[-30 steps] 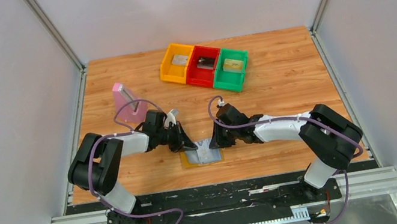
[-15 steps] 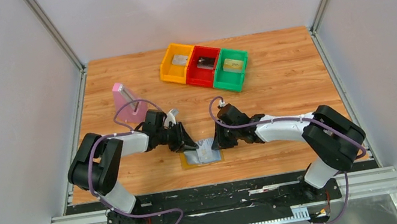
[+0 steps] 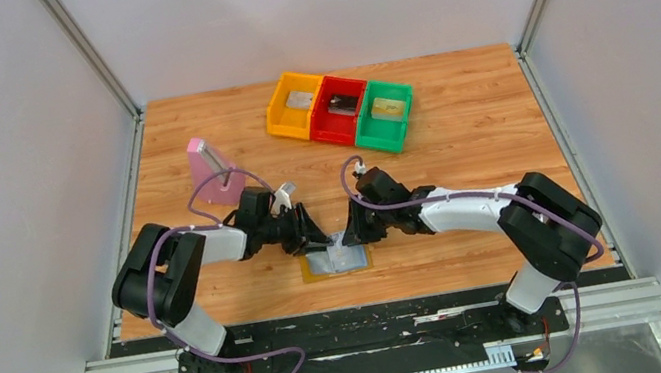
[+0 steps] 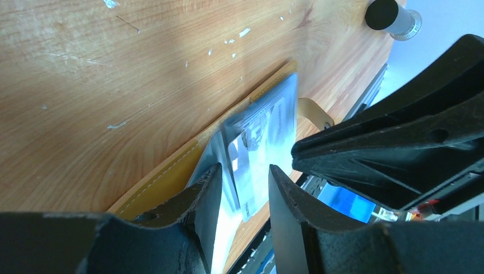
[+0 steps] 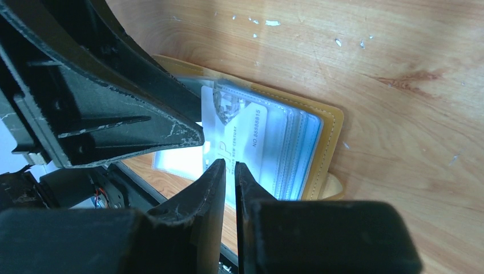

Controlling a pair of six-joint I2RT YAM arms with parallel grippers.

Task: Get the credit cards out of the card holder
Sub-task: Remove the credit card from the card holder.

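The table (image 4: 114, 68) is wood-grain board with a soft sheen, smooth but flecked with small white chips and scratches. The card holder (image 5: 330, 123) looks like matt mustard-tan leather with a stitched edge; its inner sleeves are clear, glossy plastic. The credit card (image 5: 248, 134) is smooth, shiny silver-grey plastic with printed lettering. The left gripper (image 4: 245, 169) is matt black plastic, its finger edges worn and rough. The bins (image 3: 341, 109) are bright, smooth plastic.

open card holder (image 3: 335, 261) flat on the wood surface (image 3: 463, 154); left pincer (image 3: 318, 240) and right pincer (image 3: 346, 239) low at its far edge, tips close together. three coloured bins (image 3: 340, 110) behind.
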